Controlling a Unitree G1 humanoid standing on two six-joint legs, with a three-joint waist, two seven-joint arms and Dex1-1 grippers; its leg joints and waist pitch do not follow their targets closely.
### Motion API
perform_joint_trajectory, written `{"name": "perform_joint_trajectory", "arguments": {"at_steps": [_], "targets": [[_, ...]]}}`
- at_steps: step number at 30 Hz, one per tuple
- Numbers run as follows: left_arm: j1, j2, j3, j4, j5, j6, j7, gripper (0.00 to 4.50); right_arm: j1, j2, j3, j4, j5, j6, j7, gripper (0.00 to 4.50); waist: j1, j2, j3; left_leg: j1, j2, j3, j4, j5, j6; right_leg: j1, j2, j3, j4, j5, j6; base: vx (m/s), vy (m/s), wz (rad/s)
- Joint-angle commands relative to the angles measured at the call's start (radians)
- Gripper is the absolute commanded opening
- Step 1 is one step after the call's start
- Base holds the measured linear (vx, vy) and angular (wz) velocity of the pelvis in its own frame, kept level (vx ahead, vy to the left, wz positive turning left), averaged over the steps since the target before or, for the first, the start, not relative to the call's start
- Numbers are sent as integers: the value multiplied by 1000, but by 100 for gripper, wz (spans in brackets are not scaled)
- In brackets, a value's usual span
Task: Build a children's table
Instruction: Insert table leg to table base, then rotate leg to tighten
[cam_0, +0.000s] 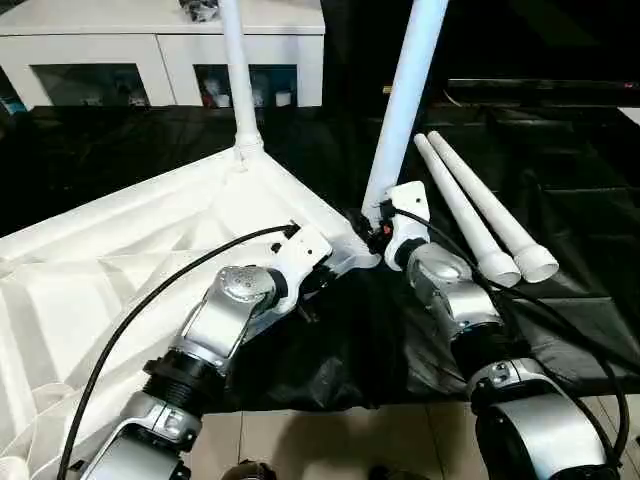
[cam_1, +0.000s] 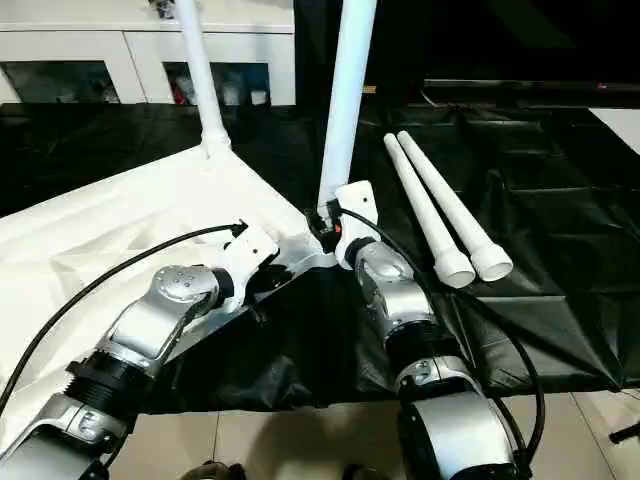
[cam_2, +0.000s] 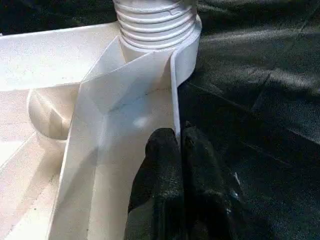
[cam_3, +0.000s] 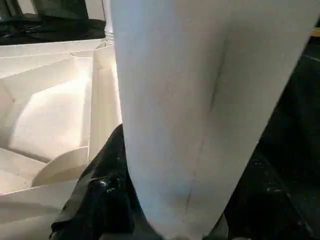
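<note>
White plastic tabletop (cam_0: 150, 230) rim is pinched by our clenched left gripper (cam_2: 178, 137) to steady it while our right gripper (cam_3: 165, 220) grasps the centre-frame leg (cam_0: 405, 110) for seating.

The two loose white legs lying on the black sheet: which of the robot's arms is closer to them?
Right. The right gripper grips the near upright leg, just beside the two loose legs. The left gripper pinches the tabletop's edge, farther away.

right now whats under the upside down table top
A black sheet lies under the table top, spreading out past its edges and under the two loose legs. Whether anything else sits beneath the top cannot be seen; the white plastic covers it.
</note>
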Motion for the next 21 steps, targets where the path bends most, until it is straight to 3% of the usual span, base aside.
{"name": "perform_joint_trajectory", "arguments": {"at_steps": [1, 2, 3, 6, 10, 15, 19, 21], "targets": [[-15, -8, -28, -69, -9, -40, -38, 0, 35, 30, 33, 104, -15, 53, 16, 191, 1, 7, -51, 33, 63, -40, -91, -622, -73, 8, -75, 52, -75, -483, -130, 0, 0, 0], [-13, -5, -29, -71, -10, -42, -44, 0, 29, 31, 26, 110, -11, 47, 24, 247, 2, 7, -51, 31, 63, -40, -92, -612, -71, 9, -76, 52, -74, -484, -131, 0, 0, 0], [-12, -3, -29, -72, -10, -43, -47, 0, 26, 31, 21, 113, -8, 45, 27, 261, 1, 6, -51, 31, 63, -39, -91, -610, -70, 9, -76, 53, -75, -484, -131, 0, 0, 0], [-8, 8, -31, -76, -17, -51, -63, 0, 7, 28, 12, 125, -6, 32, 50, 267, 3, 7, -54, 32, 64, -37, -91, -598, -70, 9, -75, 55, -72, -458, -144, 0, 0, 0], [-4, 30, -36, -73, -22, -67, -90, 0, 1, 12, 23, 101, -10, 9, 117, 311, 11, 4, -61, 26, 65, -30, -89, -523, -57, 15, -76, 61, -63, -403, -163, 0, 0, 0], [2, 64, -35, -66, -40, -109, -153, 0, 13, -22, 41, 36, -5, 2, 209, 356, 23, -1, -72, 19, 64, -15, -80, -390, -25, 21, -71, 70, -43, -281, -204, 0, 0, 0], [19, 126, -34, -70, -85, -181, -282, 0, 70, -103, 93, -112, 18, 28, 439, 366, 38, -9, -83, 19, 61, 5, -62, -272, 31, 19, -64, 82, -24, -189, -229, 14, -7, 2], [20, 142, -37, -67, -90, -195, -309, 0, 92, -130, 115, -159, 29, 46, 515, 366, 47, -8, -86, 8, 65, 7, -56, -207, 53, 24, -61, 83, -7, -122, -246, 61, -29, 7]]}}
